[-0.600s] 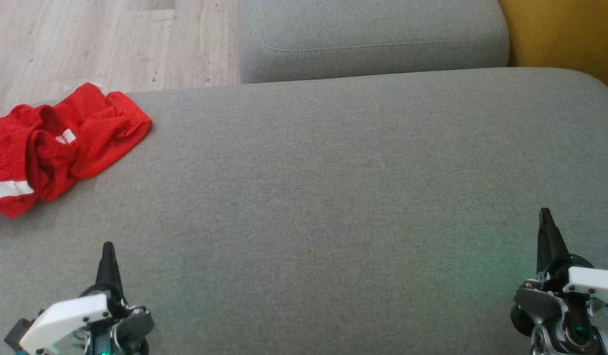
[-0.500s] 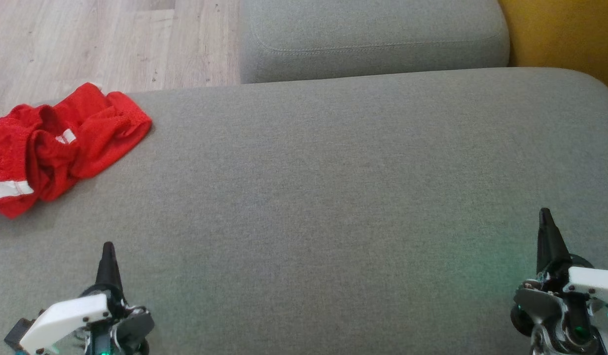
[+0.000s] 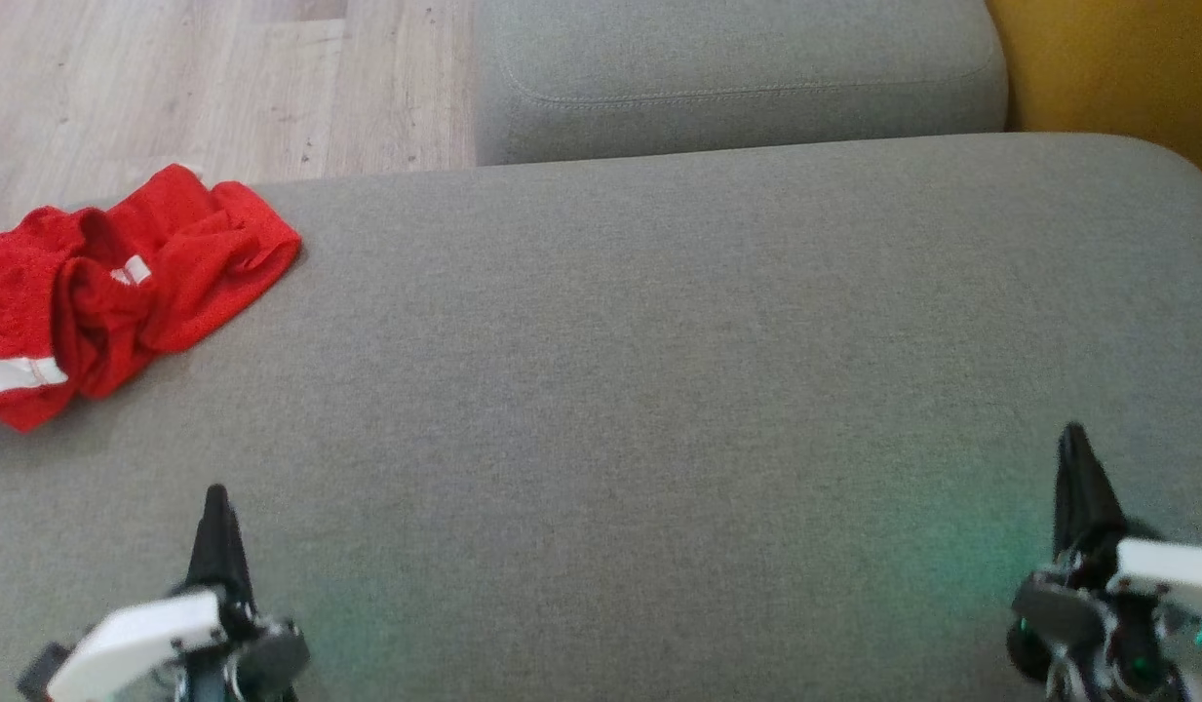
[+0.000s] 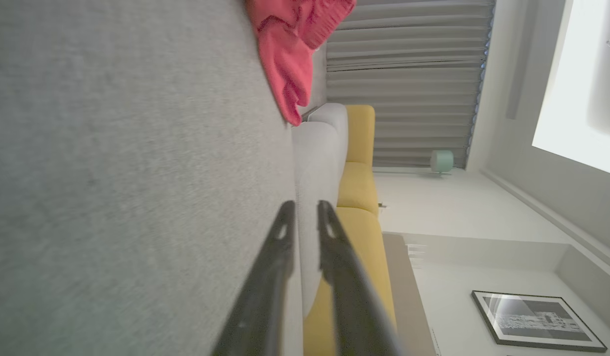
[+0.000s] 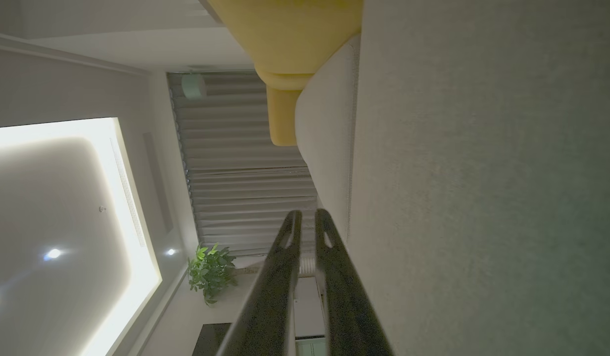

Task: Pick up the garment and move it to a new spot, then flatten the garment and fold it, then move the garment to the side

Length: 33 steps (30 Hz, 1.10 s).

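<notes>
Red garment [image 3: 123, 283] lay crumpled at ten o'clock on the cushion [image 3: 659, 390].
Our left gripper [image 3: 215, 499] and right gripper [image 3: 1074, 439] were closed, empty; we judged the left must open, then pinch a fold.

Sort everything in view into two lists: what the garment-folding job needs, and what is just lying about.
For the job:
- red garment, crumpled at the far-left edge of the grey seat cushion
- left end effector and right end effector, both shut and empty

Just lying about:
- second grey cushion
- yellow sofa
- wooden floor
- potted plant
- framed picture
</notes>
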Motion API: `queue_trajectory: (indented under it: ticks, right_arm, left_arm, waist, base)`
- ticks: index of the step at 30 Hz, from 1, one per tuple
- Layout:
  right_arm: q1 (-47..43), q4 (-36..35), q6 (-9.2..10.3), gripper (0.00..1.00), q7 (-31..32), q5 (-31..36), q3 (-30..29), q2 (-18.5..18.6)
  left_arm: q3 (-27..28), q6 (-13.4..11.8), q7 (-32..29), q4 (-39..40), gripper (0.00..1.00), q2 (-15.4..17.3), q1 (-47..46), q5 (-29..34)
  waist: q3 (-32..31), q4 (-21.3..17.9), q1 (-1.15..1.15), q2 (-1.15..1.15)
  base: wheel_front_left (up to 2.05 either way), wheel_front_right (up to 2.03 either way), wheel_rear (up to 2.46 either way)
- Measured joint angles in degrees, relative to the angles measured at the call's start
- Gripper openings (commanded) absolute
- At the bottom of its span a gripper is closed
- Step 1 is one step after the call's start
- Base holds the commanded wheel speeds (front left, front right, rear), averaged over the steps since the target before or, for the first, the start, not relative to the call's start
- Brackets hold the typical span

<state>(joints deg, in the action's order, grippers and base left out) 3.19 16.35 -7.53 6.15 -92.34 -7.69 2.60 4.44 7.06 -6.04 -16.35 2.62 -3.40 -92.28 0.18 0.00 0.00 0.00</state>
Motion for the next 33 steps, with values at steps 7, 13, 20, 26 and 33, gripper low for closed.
queue_trajectory:
  ticks: [7,13,20,26,33]
  right_arm:
    - [-3.36,3.58,0.01,1.0,-0.57,0.04,0.67,-0.29]
    - [-3.28,3.11,0.0,1.0,-1.64,1.86,1.46,-0.29]
    - [-3.28,2.18,0.0,1.0,-2.74,6.06,1.46,-0.29]
    - [-3.28,0.09,0.0,1.0,-3.82,12.06,1.83,-0.29]
    - [-3.29,-1.93,0.0,1.0,-4.69,18.76,3.28,-0.29]
  left_arm:
    - [-0.85,-0.01,0.62,-3.22,1.0,-0.22,3.56,0.0]
    - [-1.44,-0.01,1.59,-1.82,1.0,-0.22,3.53,0.66]
    - [-2.23,-0.03,2.85,0.0,1.0,-0.22,3.55,4.32]
    - [-2.86,-0.71,3.94,2.13,1.0,-0.22,3.55,9.22]
    - [-4.78,-1.52,4.7,3.91,1.0,-0.23,3.56,15.91]
  waist:
    - [-0.01,-0.01,0.0,0.0]
    - [-0.02,-0.02,0.0,0.0]
    - [0.05,-0.04,0.0,0.0]
    - [0.21,-0.01,0.0,0.0]
    - [0.41,0.07,0.0,0.0]
  base:
    - [0.0,0.0,0.0]
    - [0.0,0.0,0.0]
    - [0.0,0.0,0.0]
    - [0.0,0.0,0.0]
    - [0.0,0.0,0.0]
